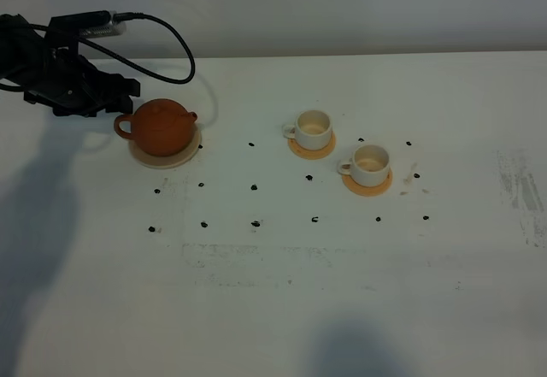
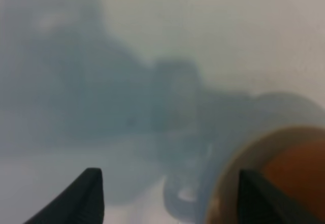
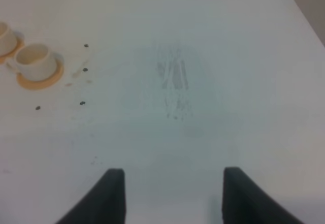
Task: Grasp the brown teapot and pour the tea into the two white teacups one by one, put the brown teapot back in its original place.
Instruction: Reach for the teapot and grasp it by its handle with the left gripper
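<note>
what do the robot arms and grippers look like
The left arm is black and blocky, with a grey box on top and a black cable looping off it. The left gripper and right gripper have dark, tapered fingers.

No readable text, labels, brands or numbers appear anywhere. The brown teapot (image 1: 162,126) and the two white teacups (image 1: 313,125) (image 1: 370,159) are unmarked. The white table (image 1: 342,309) bears small black dots (image 1: 254,187) and grey scuff marks.
</note>
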You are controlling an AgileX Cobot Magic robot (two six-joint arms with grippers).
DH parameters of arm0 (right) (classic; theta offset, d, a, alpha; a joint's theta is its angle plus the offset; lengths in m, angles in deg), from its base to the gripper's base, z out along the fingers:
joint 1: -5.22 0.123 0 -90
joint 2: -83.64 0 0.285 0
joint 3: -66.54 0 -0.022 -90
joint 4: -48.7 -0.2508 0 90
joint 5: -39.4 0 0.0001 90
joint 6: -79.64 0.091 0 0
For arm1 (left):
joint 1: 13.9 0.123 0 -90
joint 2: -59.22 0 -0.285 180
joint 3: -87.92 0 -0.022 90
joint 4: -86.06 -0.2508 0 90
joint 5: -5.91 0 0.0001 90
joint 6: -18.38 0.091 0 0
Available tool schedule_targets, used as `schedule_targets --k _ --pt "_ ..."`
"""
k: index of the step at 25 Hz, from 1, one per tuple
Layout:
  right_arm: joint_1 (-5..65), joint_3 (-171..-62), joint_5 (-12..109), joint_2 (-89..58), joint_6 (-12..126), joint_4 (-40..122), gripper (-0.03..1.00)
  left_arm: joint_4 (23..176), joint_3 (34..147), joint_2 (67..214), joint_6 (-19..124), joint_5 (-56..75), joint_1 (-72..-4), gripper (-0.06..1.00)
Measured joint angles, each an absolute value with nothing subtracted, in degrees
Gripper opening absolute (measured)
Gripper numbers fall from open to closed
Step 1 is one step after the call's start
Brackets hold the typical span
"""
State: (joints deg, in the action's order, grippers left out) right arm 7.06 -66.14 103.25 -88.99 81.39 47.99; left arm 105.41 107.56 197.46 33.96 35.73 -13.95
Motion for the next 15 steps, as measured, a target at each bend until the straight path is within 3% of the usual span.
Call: schedule_targets --k 15 --pt "7.1 -66.1 103.2 -89.0 81.4 48.0 0.42 105.4 108.1 197.5 34.6 42.7 -12.9 0.52"
